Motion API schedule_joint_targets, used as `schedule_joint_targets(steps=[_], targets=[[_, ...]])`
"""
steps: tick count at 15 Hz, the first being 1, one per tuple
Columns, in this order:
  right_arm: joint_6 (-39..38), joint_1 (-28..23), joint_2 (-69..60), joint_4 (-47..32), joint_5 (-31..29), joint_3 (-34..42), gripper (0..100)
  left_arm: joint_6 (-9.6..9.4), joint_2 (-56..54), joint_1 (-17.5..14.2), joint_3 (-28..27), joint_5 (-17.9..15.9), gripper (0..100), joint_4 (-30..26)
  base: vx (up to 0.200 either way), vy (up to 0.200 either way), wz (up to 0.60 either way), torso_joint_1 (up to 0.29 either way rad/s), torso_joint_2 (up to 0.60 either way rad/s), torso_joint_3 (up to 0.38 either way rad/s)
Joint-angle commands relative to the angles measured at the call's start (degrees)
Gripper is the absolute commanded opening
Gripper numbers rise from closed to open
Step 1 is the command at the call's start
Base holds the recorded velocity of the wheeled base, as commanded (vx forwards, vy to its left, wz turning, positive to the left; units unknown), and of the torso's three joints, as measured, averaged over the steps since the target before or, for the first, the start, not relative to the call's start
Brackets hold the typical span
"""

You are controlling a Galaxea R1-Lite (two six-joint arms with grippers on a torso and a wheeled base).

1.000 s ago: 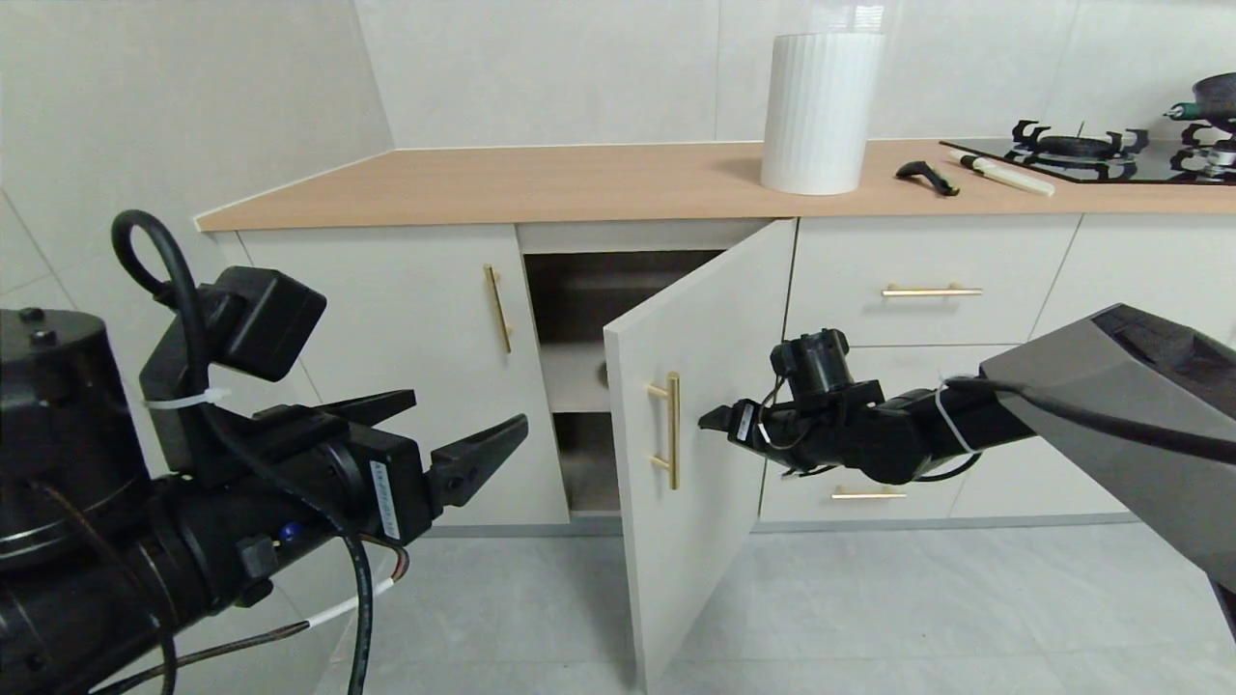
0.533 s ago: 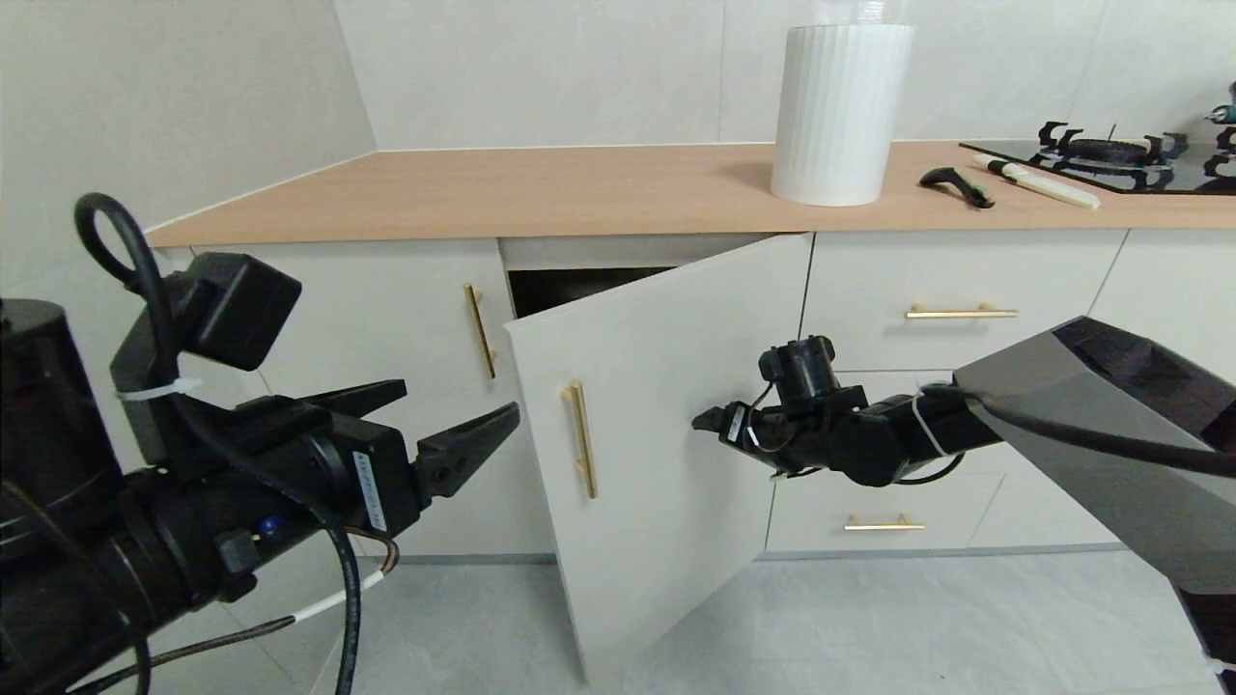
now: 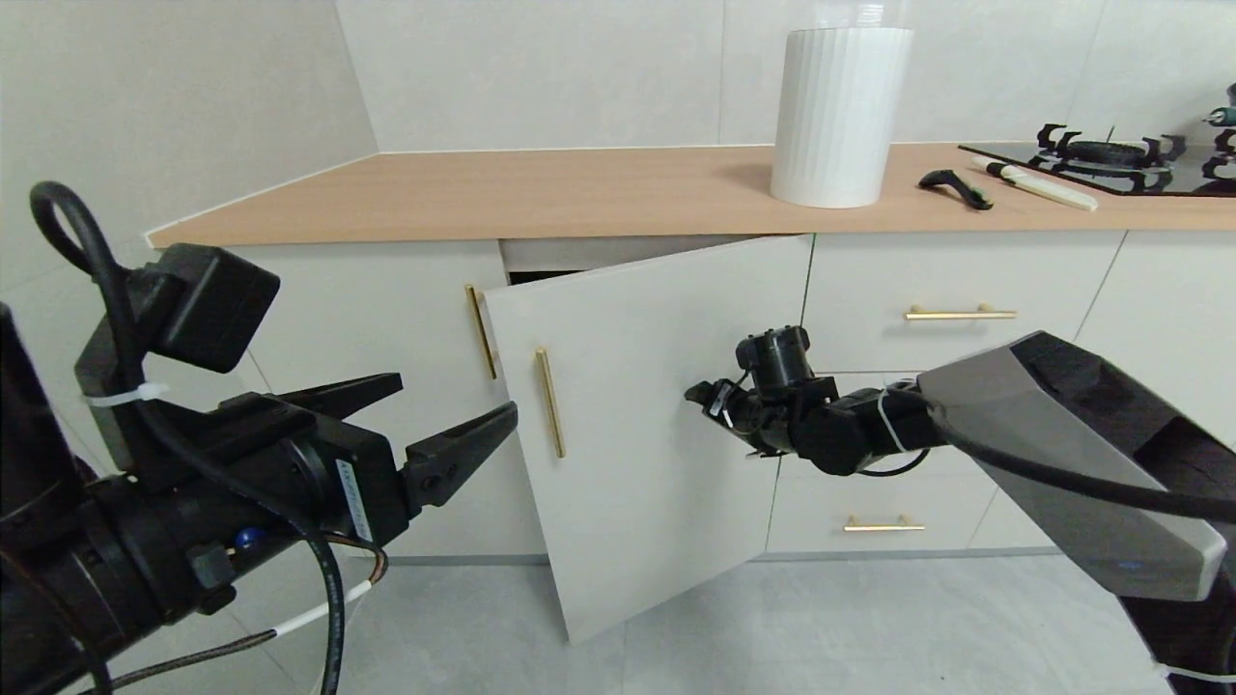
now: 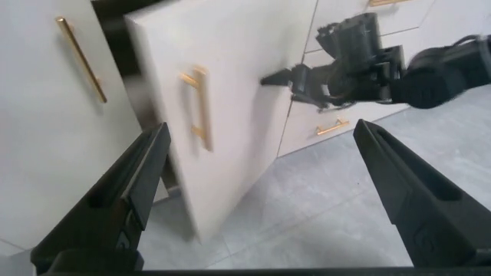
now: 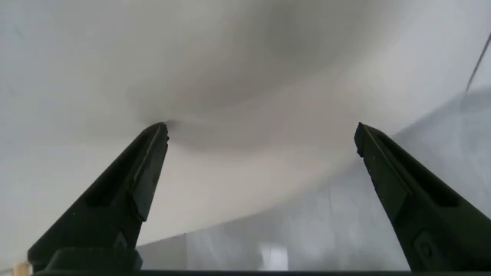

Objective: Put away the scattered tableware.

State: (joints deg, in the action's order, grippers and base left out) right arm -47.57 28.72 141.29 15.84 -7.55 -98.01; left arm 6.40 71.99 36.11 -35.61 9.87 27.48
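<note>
The right gripper [image 5: 259, 142], fingers spread wide, stands close at the nearly closed cabinet door [image 3: 637, 434]; the knife [image 3: 1033, 183] lies on the worktop [image 3: 483, 193] above, to its right, farther from the equally wide left gripper [image 3: 454, 398].

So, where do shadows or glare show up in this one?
Head view: the white vase throws a soft shadow to its left on the countertop; right wrist view: a dim patch darkens the cabinet door ahead of the right claw, a gleam on the floor.
</note>
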Motion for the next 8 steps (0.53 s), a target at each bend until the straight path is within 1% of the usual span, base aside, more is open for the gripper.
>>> schedule_joint_targets(steps=[1, 4, 5, 8], targets=[[-0.16, -0.42, 3.03, -0.02, -1.16, -3.41, 100, 0.02, 0.0, 0.01, 0.01, -0.03, 100, 0.03, 0.0, 0.0, 0.0, 0.0, 0.0, 0.0], [-2.71, -1.65, 4.17, -0.02, -1.86, -6.67, 100, 0.02, 0.0, 0.1, 0.1, -0.03, 100, -0.06, 0.0, 0.0, 0.0, 0.0, 0.0, 0.0], [-2.62, -2.53, 4.96, -0.02, -3.35, -8.25, 100, 0.02, 0.08, 0.1, 0.1, -0.03, 100, -0.06, 0.0, 0.0, 0.0, 0.0, 0.0, 0.0], [-2.62, -4.02, 6.28, -0.1, -4.67, -10.8, 100, 0.02, 0.17, 0.1, 0.1, -0.03, 100, -0.06, 0.0, 0.0, 0.0, 0.0, 0.0, 0.0]])
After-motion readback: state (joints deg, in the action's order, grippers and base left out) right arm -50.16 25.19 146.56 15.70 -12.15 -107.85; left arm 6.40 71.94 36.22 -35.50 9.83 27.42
